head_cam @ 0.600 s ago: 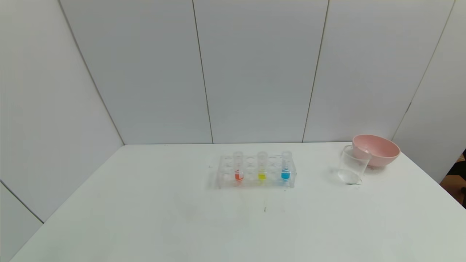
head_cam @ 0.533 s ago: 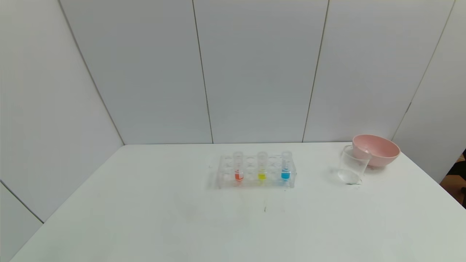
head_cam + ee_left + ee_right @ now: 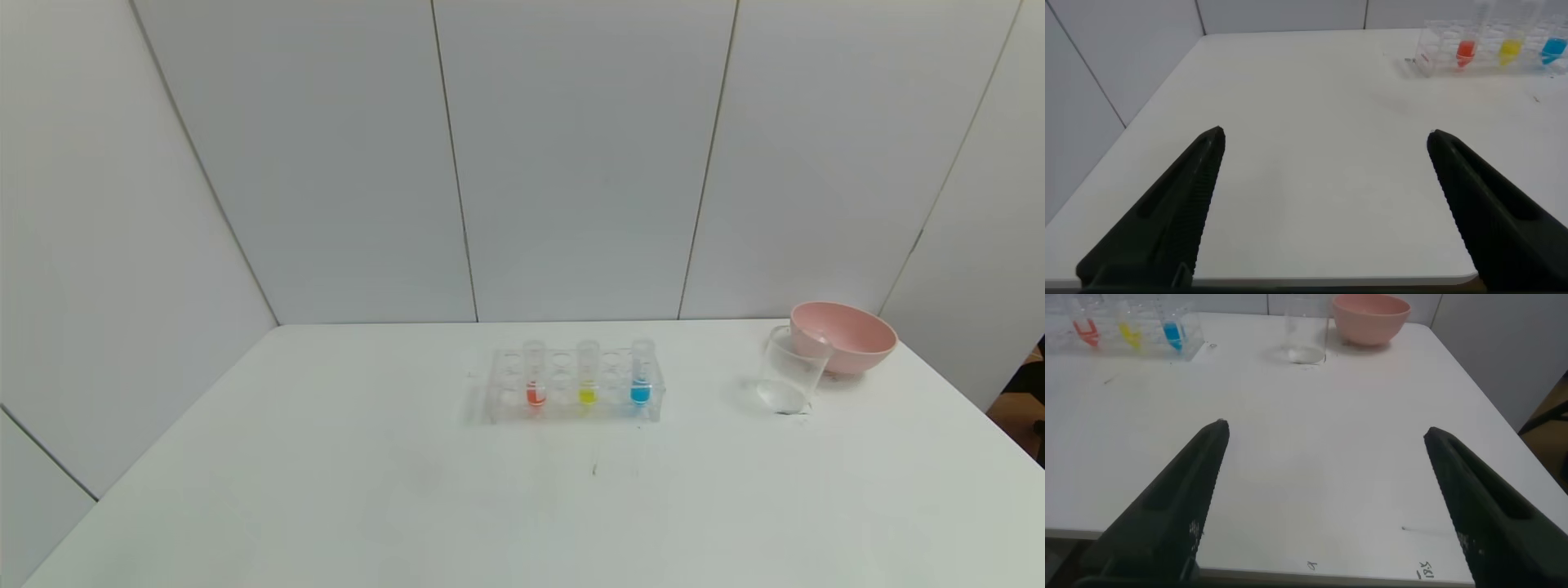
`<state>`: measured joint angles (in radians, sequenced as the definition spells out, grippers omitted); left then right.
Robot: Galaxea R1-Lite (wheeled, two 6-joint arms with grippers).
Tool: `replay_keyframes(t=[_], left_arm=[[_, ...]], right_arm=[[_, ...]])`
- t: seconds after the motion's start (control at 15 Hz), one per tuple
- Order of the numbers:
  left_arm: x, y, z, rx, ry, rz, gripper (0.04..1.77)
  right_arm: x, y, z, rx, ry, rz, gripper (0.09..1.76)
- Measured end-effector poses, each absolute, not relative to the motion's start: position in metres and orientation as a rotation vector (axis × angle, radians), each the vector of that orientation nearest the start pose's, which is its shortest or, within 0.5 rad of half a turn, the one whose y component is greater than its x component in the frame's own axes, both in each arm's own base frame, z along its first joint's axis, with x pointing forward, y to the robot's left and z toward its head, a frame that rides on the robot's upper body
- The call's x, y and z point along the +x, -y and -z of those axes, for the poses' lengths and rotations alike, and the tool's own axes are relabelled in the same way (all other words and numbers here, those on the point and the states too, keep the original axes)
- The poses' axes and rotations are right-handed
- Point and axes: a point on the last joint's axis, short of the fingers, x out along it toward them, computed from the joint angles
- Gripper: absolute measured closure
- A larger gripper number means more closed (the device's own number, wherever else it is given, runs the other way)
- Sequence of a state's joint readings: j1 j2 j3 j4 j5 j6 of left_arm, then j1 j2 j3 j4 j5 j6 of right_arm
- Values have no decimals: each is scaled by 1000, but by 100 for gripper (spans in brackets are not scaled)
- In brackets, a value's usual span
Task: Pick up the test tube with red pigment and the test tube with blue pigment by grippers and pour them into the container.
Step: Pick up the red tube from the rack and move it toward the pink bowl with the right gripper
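The test tube with red pigment (image 3: 535, 382) stands upright at the left of a clear tube rack (image 3: 571, 388); the test tube with blue pigment (image 3: 641, 380) stands at its right. The red tube (image 3: 1465, 51) and blue tube (image 3: 1553, 49) also show in the left wrist view, and the red tube (image 3: 1084, 331) and blue tube (image 3: 1172, 331) in the right wrist view. The container (image 3: 788, 371), a clear beaker, stands right of the rack. My left gripper (image 3: 1325, 135) and right gripper (image 3: 1324, 429) hang open at the table's near edge, both empty. Neither shows in the head view.
A tube with yellow liquid (image 3: 587, 380) stands between the red and blue ones. A pink bowl (image 3: 842, 335) sits just behind the beaker at the far right. White walls close the table's back and left. The white table (image 3: 326, 490) is bare in front of the rack.
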<state>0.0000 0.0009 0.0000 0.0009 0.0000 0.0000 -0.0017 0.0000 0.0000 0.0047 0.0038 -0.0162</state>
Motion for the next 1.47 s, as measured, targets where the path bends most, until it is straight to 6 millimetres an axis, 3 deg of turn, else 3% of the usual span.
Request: replay_keyframes(t=[0.67, 1.0, 1.2, 1.47], left_arm=[[-23, 0, -75, 0, -1, 0, 5], [-23, 0, -75, 0, -1, 0, 5], [-23, 0, -75, 0, -1, 0, 5], [-23, 0, -75, 0, -2, 0, 5]], right_arm=[[-24, 0, -79, -8, 12, -9, 14], [-21, -1, -126, -8, 45, -42, 14], [1, -1, -162, 4, 47, -51, 14], [55, -2, -191, 20, 52, -57, 14]])
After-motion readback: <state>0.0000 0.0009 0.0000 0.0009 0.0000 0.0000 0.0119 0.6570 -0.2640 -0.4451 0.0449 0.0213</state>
